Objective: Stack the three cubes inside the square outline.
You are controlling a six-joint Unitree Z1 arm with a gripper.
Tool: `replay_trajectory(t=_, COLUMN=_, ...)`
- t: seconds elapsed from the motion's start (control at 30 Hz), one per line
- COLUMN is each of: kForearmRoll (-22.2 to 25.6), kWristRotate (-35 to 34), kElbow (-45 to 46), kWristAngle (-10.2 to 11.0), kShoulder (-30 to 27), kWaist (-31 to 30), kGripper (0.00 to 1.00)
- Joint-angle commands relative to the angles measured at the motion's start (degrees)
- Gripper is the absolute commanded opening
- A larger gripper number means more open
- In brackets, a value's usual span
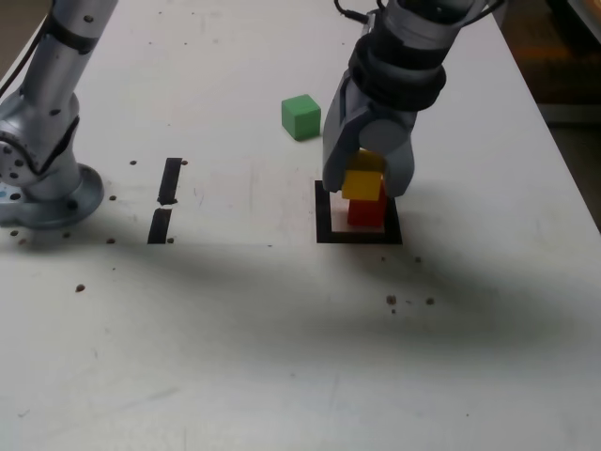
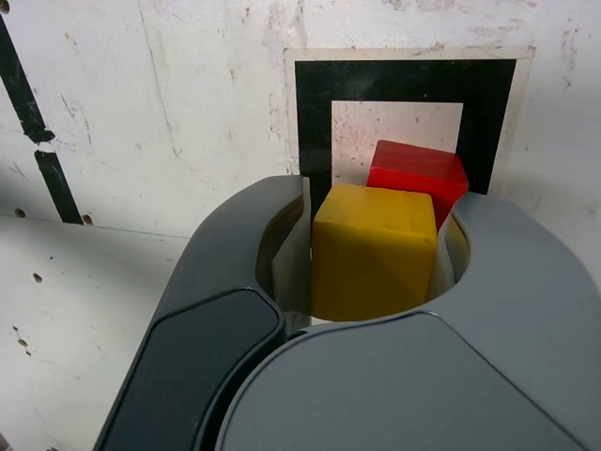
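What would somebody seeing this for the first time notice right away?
Probably the yellow cube first, bright between the jaws of the dark gripper. Next would come the red cube just below it in the exterior view, inside the bold black square outline. The green cube also stands out, alone on the pale table outside the outline, up and to the left in the exterior view.

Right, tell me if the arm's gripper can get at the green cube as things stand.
Probably not yet: the gripper holds the yellow cube, though nothing visibly blocks the green cube.
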Motion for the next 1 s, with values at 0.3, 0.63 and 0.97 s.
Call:
replay_trajectory(t=0.3, kForearmRoll=-1.60, kWristRotate=0.28, kElbow=-0.52, kWristAngle=0.46, kShoulder=0.64, kWaist=0.07, kGripper=0.49)
replay_trajectory(t=0.63, kForearmRoll=-1.98, kWristRotate=0.06, kElbow=1.45, kWristAngle=1.48, kShoulder=0.45, kWaist=0.09, kGripper=0.96)
replay_trajectory(t=0.97, kForearmRoll=2.82, kWristRotate=-0.46, kElbow=1.15, kWristAngle=4.30, kShoulder=-7.93, kWaist=0.35, kGripper=1.00)
